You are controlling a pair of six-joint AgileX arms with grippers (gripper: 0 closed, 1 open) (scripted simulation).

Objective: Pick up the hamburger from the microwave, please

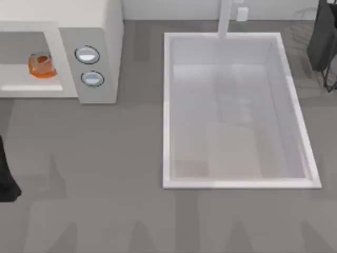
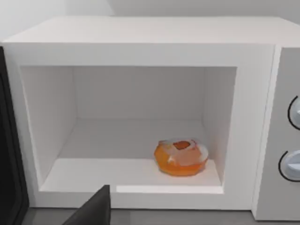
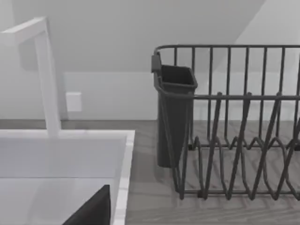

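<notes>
The white microwave [image 1: 89, 31] stands at the table's back left, its cavity open to the front. The hamburger [image 1: 41, 66], a small orange-and-tan lump, lies on the cavity floor near the knob panel. In the left wrist view the hamburger [image 2: 181, 157] sits low in the microwave [image 2: 140, 35] cavity, toward the side with the two knobs. My left arm [image 1: 6, 179] is at the left edge of the table, in front of the microwave and well clear of it. A dark piece of my left gripper [image 2: 91, 211] shows in front of the cavity's sill. My right arm [image 1: 324, 39] is off to the right, in front of the dish rack.
A large white sink basin [image 1: 237, 110] fills the table's right half, with a white faucet [image 1: 225, 18] behind it. The dark open microwave door [image 2: 9, 140] stands beside the cavity. A dark wire dish rack [image 3: 234, 140] with a cup holder stands beside the sink [image 3: 61, 159].
</notes>
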